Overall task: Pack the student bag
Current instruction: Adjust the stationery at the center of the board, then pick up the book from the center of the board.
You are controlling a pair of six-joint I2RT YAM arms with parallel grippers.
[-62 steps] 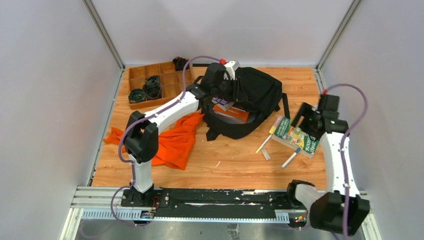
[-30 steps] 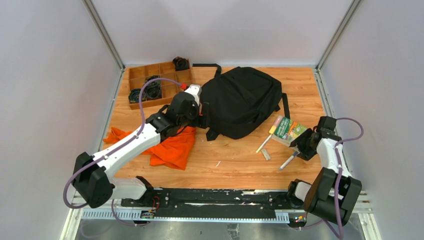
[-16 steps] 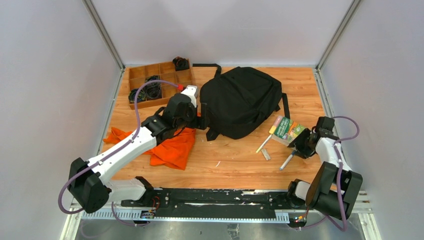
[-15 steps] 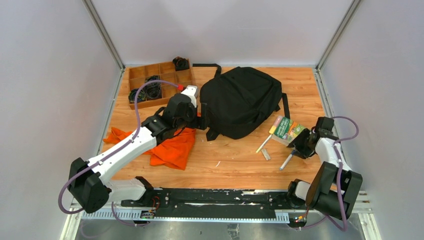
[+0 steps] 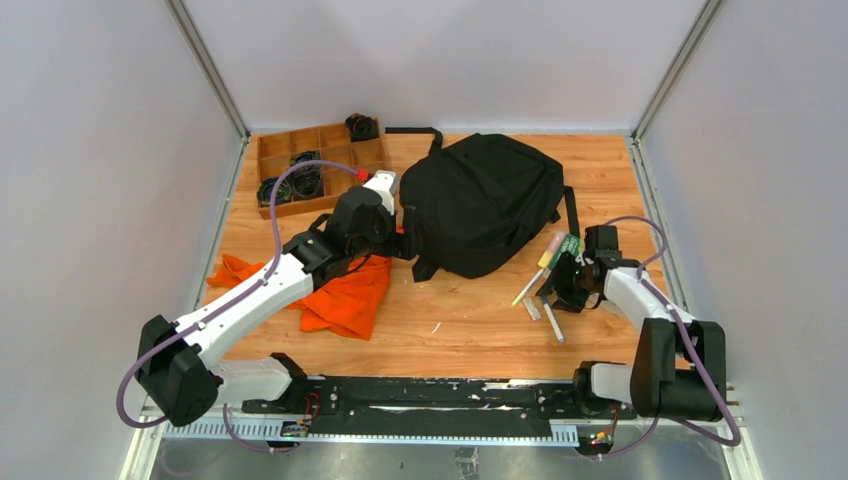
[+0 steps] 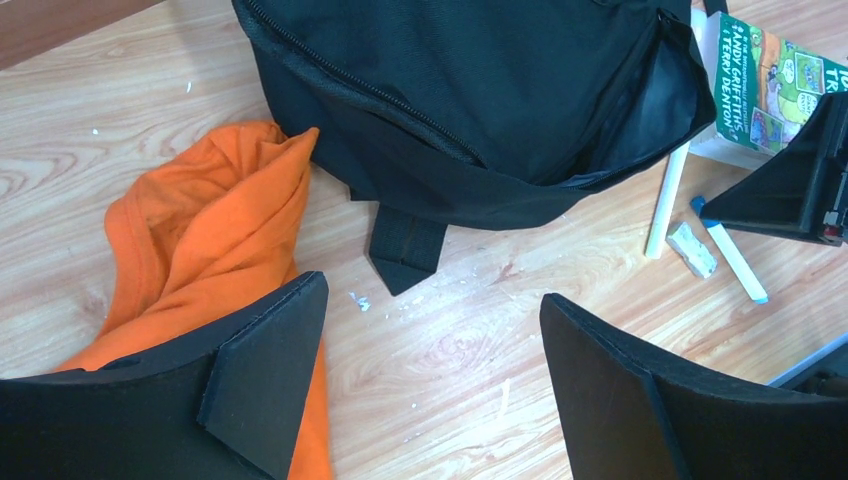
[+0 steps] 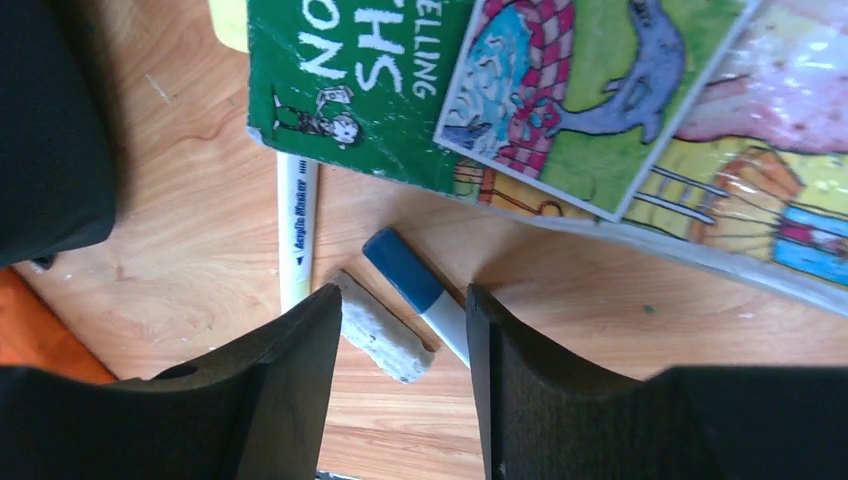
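Landmark: large black soft fabric backpack (image 5: 485,195), lying flat on the wooden table (image 5: 450,335) between the two grippers. All positions below are given against it.

Change, left arm: two seconds back the left gripper (image 5: 408,236) was raised over the backpack's mouth, with contents showing inside. It now is held high at the backpack's near-left edge. Jaws are spread wide and empty, above bare wood and the crumpled orange cloth (image 6: 200,230) that lies near-left of the backpack. It has not moved in the last half second. The mouth is no longer held up. The left wrist view shows only a slack gap at the backpack's near-right corner.

Change, right arm: the right gripper (image 7: 400,305) has swung in toward the loose items just near-right of the backpack. Jaws are about half apart and grip nothing. They straddle a small grey block (image 7: 385,335) and the cap end of a blue-capped white marker (image 7: 412,282). That marker has turned since half a second ago, probably nudged. The green picture book (image 7: 600,100) lies just beyond, with a white acrylic marker (image 7: 297,215) on its backpack side.

Reading: something is already packed, while the book, markers and block are still outside. The right arm looks to be lining up a small item. The mouth will probably need lifting again before any drop-in.
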